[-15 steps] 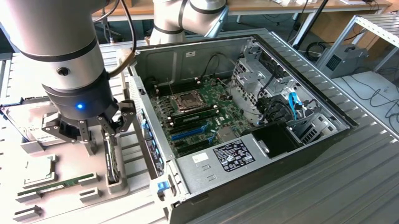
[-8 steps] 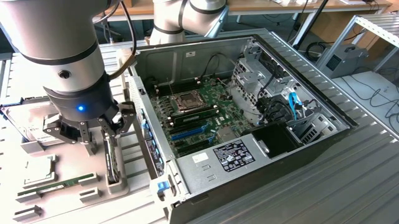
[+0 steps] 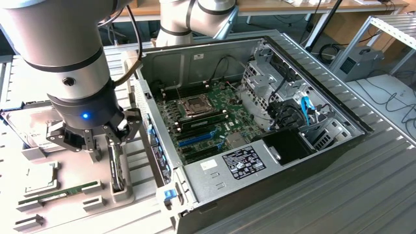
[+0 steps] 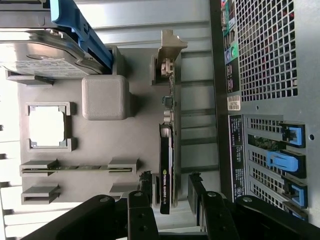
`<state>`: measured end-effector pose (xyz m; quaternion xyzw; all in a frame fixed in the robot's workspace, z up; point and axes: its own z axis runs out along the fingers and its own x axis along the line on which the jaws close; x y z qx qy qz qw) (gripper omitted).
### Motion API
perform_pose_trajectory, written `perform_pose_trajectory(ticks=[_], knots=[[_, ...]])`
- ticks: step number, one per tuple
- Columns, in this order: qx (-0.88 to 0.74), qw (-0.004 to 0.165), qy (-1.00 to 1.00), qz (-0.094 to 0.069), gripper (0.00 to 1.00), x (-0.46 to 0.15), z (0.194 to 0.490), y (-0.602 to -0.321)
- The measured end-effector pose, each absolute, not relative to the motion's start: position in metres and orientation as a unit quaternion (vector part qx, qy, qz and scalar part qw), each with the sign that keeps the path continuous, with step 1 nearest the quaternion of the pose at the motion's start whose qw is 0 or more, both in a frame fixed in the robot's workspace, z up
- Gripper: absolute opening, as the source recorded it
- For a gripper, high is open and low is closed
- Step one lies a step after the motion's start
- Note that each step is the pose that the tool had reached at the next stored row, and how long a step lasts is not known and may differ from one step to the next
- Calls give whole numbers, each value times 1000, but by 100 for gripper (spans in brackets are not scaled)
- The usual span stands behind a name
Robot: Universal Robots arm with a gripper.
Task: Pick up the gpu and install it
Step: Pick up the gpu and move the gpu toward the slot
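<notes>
The gpu [image 4: 166, 165] is a thin black card that stands on its edge in a slot of the grey parts tray [image 4: 105, 97], its silvery metal bracket [image 4: 167, 55] at the end away from me. My gripper [image 4: 170, 187] is open and hangs just above the card's near end. One black finger [image 4: 145, 187] is on each side of the card, apart from it. In the exterior view the gripper [image 3: 109, 146] hovers over the gpu [image 3: 117, 168], at the left of the open computer case [image 3: 273, 165].
The tray also holds a green RAM stick [image 4: 75, 169], a CPU [image 4: 46, 126] and a hard drive in a blue frame [image 4: 45, 55]. Close beside the gpu stands the case's rear wall [image 4: 265, 50] with blue slot latches [image 4: 285, 160]. The motherboard [image 3: 208, 114] lies exposed inside.
</notes>
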<state>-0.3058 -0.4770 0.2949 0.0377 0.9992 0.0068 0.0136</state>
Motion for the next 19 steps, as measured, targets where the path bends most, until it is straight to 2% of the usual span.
perform_pose_trajectory(ticks=[19], knots=[[38,14,999,7,42,-306,285,-477]])
